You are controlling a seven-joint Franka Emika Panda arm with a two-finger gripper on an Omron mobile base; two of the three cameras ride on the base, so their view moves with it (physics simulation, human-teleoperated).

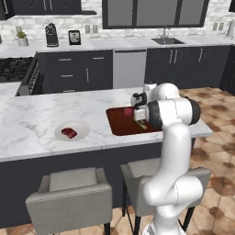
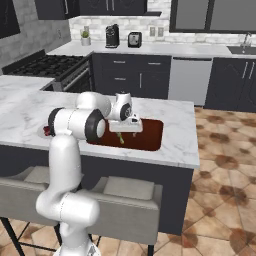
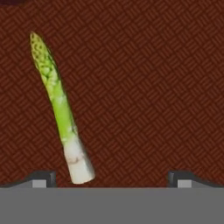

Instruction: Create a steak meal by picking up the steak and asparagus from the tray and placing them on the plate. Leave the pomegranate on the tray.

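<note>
Partly arm-hidden tray (image 1: 120, 123), asparagus (image 3: 60, 107) below open pincer (image 3: 112, 178)

- Gripper (image 3: 112, 177) wide open over tray (image 3: 153, 87); tray floor between the fingers bare except for the asparagus.
- Asparagus (image 3: 59, 107) lies just inside the left finger.
- Pomegranate (image 1: 128, 111) near the arm's wrist.
- Surface (image 1: 36, 114) bare around plate (image 1: 82, 133).

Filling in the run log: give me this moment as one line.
steak: on plate | asparagus: on tray | end effector: open above asparagus
</note>
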